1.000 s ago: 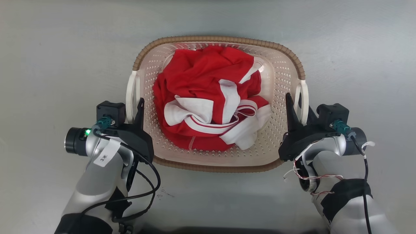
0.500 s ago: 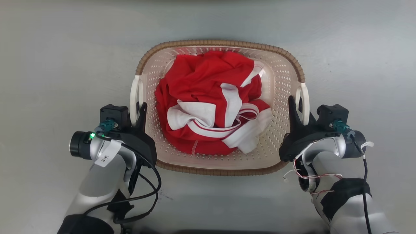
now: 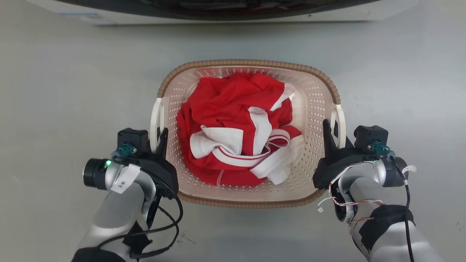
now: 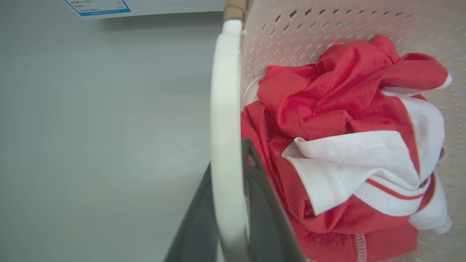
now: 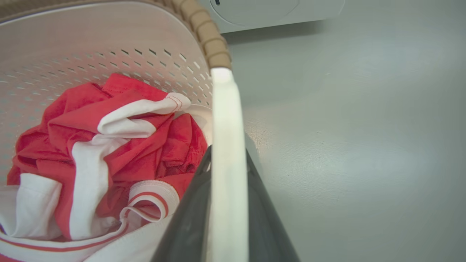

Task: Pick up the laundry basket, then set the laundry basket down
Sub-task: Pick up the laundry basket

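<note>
Your left jaws and right jaws are each clamped on the cream perforated plastic laundry basket [image 3: 251, 64], by its white left handle [image 3: 156, 118] and white right handle [image 3: 341, 122].

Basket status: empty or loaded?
Loaded. A crumpled red-and-white garment lies heaped inside the laundry basket, covering most of its floor.

The left gripper [image 3: 159, 134] sits at lower left of the head view and the right gripper [image 3: 330, 125] at lower right, fingers [image 3: 164, 140] pointing up the frame. Each gripper is clamped on one side handle [image 3: 156, 116] of the laundry basket [image 3: 251, 63]. The silver forearms [image 3: 113, 214] enter from the bottom edge.
</note>
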### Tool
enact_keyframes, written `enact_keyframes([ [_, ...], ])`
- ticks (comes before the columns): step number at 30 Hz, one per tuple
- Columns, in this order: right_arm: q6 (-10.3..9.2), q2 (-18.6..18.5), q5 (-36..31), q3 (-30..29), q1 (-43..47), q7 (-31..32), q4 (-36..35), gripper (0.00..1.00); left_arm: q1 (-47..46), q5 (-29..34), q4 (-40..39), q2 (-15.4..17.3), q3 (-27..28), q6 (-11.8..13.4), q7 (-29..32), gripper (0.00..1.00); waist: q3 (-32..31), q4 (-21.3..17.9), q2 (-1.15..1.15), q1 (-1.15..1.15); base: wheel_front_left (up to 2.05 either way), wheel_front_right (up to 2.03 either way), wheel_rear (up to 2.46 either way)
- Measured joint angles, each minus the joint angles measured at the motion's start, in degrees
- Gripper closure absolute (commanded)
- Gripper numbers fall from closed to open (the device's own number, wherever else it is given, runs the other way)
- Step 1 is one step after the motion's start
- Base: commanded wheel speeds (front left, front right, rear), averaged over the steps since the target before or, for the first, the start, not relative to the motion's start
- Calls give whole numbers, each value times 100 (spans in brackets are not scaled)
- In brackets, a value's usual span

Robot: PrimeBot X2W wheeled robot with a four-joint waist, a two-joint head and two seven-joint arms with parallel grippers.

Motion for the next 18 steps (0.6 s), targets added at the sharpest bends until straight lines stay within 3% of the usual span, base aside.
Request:
enact_keyframes([
  [18,7,40,722,604,482,1,424,100,545,-298,399,-25,-343,-9,79,100,-1366,11,0,-1,0,0,0],
])
